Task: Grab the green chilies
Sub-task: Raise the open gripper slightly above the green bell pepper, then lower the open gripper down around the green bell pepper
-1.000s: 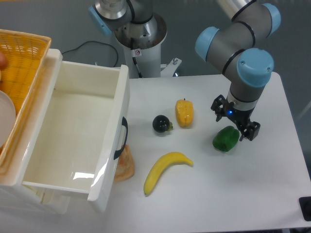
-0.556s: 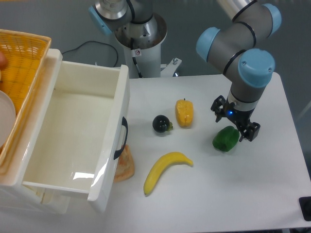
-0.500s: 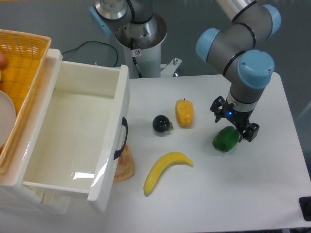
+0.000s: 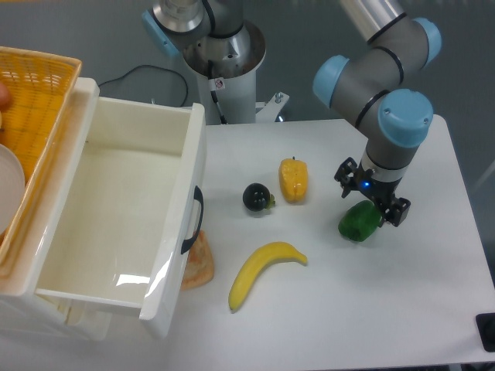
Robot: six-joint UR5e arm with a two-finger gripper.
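Glossy plastic green chilies (image 4: 358, 222), smooth matt table (image 4: 371, 309), shiny white plastic drawer (image 4: 116, 224)

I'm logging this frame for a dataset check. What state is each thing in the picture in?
gripper: low over the green pepper, jaws set apart on either side, grasp unclear
green chilies: lying on the table, not lifted
yellow pepper: lying on the table, untouched
dark round fruit: resting beside the yellow pepper
banana: lying flat
white drawer: pulled open, nothing visible inside
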